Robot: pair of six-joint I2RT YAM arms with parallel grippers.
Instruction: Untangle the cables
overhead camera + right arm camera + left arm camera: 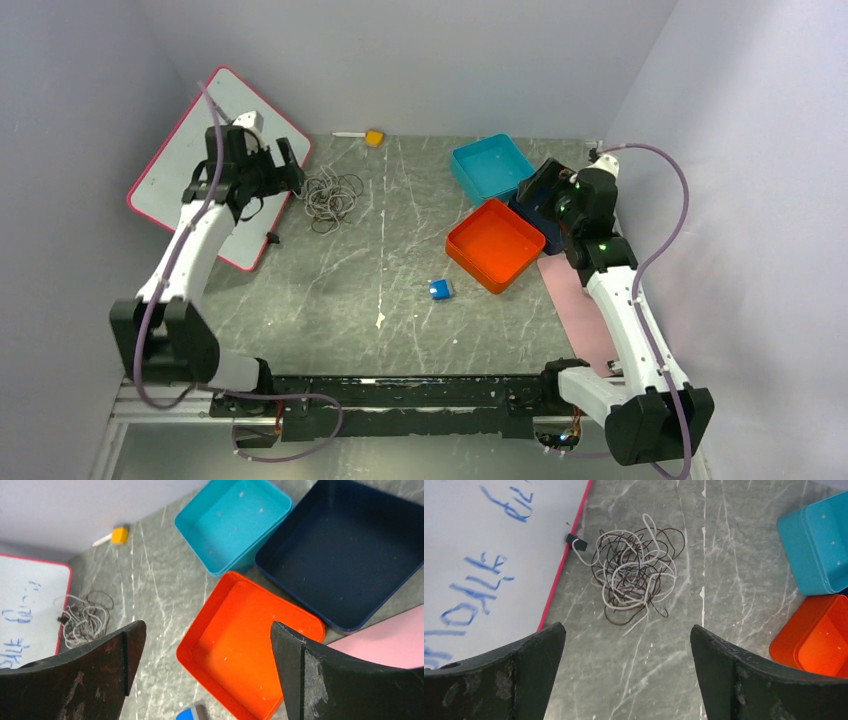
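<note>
**Left fingers wide above the knot, nothing picked up yet**

My left fingers (531,672) are spread wide and hold nothing. The cables (634,575) lie ahead of them on the table (729,590), a tight heap of whitish and dark loops. My right fingers (97,677) are spread just as wide and equally bare, hanging over the navy tray, well apart from the heap.

I judge the first job is to pinch one outer strand, not the middle. The pale loop poking out at the far side, or the loose tails at the near edge, look freest. I should lift slowly so the rest can slide off; a bite into the centre would only drag the whole knot along.

One pale strand runs to a small black plug (576,541) touching the red edge of the whiteboard (484,555); it could catch there. The teal tray (819,545) and navy tray (345,550) sit off to the right, so spreading room lies between.
</note>
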